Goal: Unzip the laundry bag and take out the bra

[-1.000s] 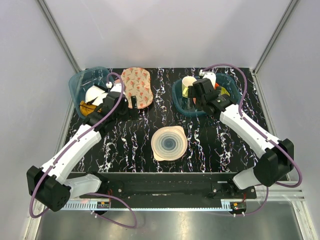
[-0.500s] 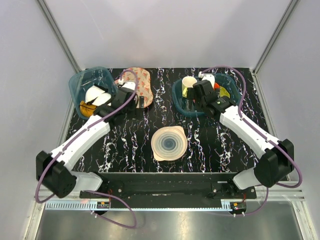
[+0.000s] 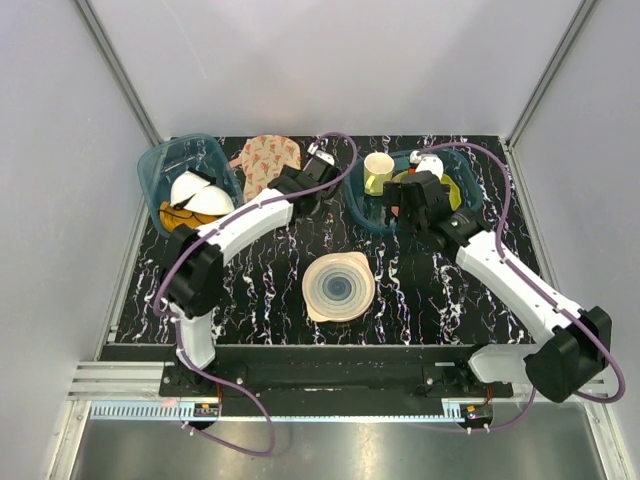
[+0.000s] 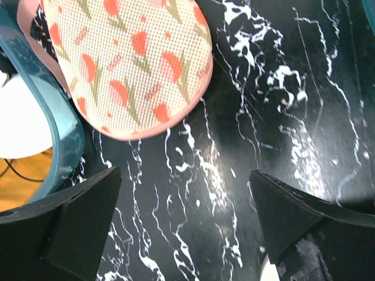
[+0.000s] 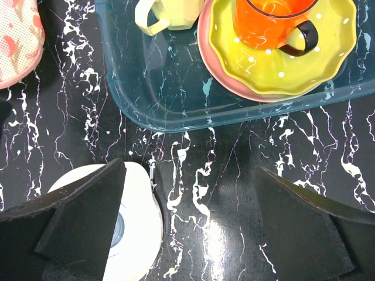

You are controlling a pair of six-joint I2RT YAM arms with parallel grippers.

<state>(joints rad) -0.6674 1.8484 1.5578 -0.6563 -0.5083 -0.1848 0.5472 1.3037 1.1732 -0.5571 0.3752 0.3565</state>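
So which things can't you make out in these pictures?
- Bra: in no view; possibly inside the beige-pink flower-printed fabric laundry bag, unconfirmed.
- Zip: not discernible; left wrist view crops the bag at the top edge; in the top view it is small and the left arm overlaps it.
- Orange mug: top cropped by right wrist view's edge.
- Pale ringed disc: partly behind the right fingers.

A black marble-patterned table (image 3: 260, 290) carries a pale ringed disc (image 3: 339, 287) just toward six o'clock of its centre. At ten o'clock, a teal bin (image 3: 165, 160) holds white domed pieces (image 3: 200, 192) and orange cloth (image 3: 178, 215). At two o'clock, a second teal bin (image 5: 176, 111) holds a pale yellow mug (image 5: 170, 13). At that mug's three o'clock, an orange mug (image 5: 263, 17) stands on a dotted yellow plate (image 5: 281, 64) stacked on a pink plate (image 5: 234, 85).
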